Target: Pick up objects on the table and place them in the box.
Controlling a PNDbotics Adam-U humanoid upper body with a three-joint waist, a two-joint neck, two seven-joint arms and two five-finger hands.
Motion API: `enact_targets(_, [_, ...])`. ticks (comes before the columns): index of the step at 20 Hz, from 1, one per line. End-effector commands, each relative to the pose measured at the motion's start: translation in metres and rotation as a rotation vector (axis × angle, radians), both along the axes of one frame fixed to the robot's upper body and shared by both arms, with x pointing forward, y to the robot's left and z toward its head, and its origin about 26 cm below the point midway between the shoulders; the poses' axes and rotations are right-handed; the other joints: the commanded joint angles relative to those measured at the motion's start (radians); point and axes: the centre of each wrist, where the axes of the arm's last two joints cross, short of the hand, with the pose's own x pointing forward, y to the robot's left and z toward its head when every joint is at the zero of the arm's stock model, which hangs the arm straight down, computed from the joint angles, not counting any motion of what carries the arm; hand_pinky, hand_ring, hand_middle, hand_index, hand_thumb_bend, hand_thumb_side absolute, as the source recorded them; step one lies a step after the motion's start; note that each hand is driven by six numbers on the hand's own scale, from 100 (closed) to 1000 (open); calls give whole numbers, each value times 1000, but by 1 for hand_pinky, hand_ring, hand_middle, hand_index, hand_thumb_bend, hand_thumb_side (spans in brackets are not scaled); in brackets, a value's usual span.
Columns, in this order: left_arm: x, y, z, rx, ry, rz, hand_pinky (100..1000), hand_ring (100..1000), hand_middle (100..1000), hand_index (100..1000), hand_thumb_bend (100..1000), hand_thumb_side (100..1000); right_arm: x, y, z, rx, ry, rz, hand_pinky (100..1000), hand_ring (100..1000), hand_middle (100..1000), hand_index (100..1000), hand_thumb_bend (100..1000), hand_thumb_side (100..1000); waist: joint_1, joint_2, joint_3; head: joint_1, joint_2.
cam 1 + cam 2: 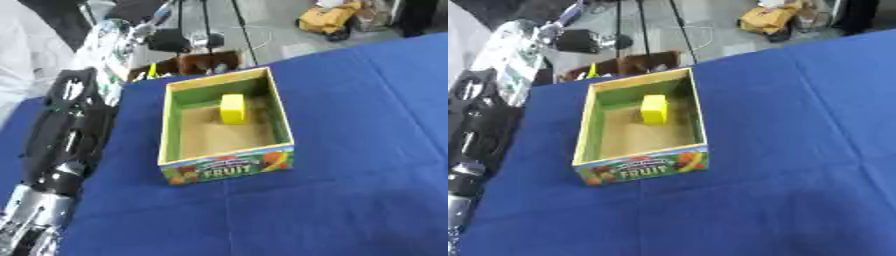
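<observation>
**A:** Start with the big things. How was it all laid out?

**B:** The blue tablecloth [350, 150] covered everything in front of me. My left arm [66, 130] lay along its edge at nine o'clock, stretched toward eleven. Of my left hand I could not tell whether the fingers were spread or curled; the end of the arm was lost among clutter past the table. My right hand showed nowhere.

**A:** And the box?

**B:** The box [280, 112] sat near the middle, open side up, its shape about square, which I judged left the opening easy to reach from above. The arm lay beside it, not touching.

**A:** Where was the thing you were after?

**B:** The yellow block [232, 108] stood inside the box, toward the twelve o'clock end, on the brown floor. I saw nothing else loose on the cloth, so I took the job as about done.

**A:** Any writing?

**B:** The front panel at six o'clock carried "FRUIT" [226, 173] in pale letters among fruit pictures. A smaller line above it I couldn't read.
</observation>
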Motion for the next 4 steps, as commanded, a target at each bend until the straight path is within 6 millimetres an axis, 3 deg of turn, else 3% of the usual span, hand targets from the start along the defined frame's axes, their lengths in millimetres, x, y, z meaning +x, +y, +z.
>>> enact_targets(1, [-24,22,26,-220,-140,-89,523,676,667,826,617,1000,-2,-4,7,0,-27,-10,679,775,515,631,100,513,-16,-23,8,-21,16])
enact_targets(4, [-45,37,26,-444,-245,-140,413,585,568,735,418,1000,-3,-6,6,13,-29,-27,676,773,515,630,100,508,-25,-29,27,-46,33])
